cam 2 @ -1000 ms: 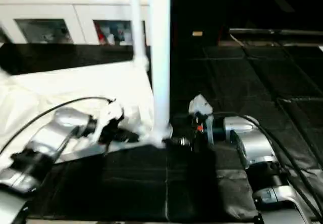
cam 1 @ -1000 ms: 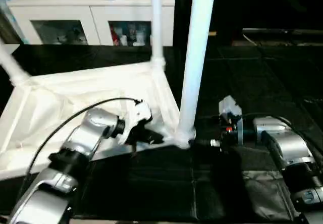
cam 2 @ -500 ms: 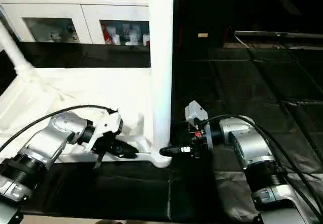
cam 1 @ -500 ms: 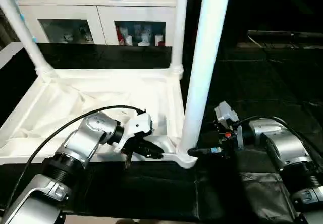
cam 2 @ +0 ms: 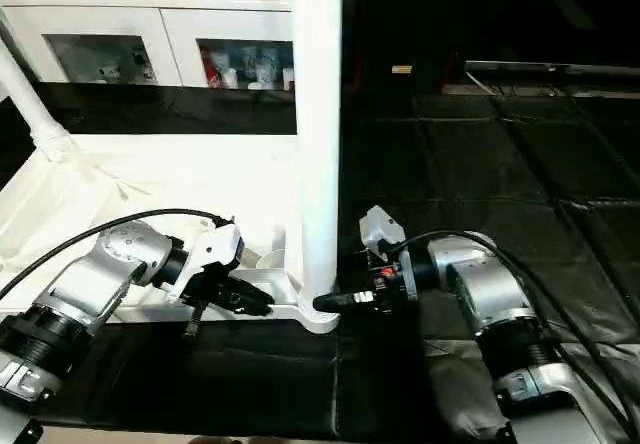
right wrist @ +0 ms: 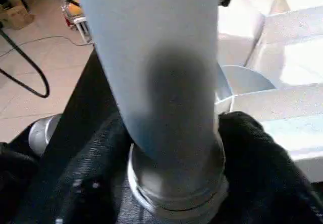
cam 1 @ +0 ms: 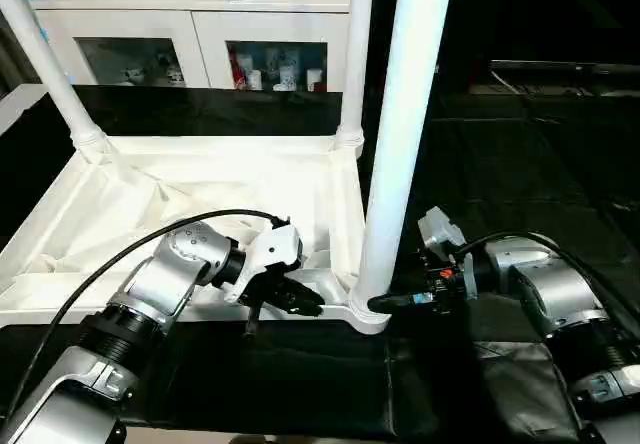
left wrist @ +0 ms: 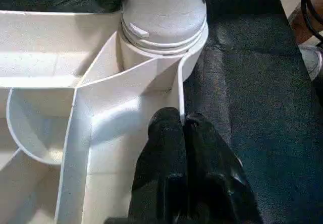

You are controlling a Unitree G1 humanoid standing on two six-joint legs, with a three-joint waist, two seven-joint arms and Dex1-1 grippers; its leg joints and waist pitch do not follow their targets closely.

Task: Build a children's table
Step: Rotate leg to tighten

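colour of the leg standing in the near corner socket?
White, like the tabletop. The leg shows best in the right wrist view.

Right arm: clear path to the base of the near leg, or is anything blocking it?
Probably yes. The right gripper already sits at the base of the near leg, one of its fingers on each side, with black mat and the table top's white frame around it and nothing between.

A big white plastic tube leg (right wrist: 161,82) stands very close to the camera. Its lower end sits in a round ringed socket (right wrist: 176,193). The right hand (right wrist: 174,148) has one black finger (right wrist: 262,153) on one side of the leg and its other black finger on the other side. Beside the leg are the white ribs of the table top's underside (right wrist: 272,57). A black mat (right wrist: 96,133) lies under the socket, next to a tan tiled floor (right wrist: 35,72) with a black cable (right wrist: 25,77).
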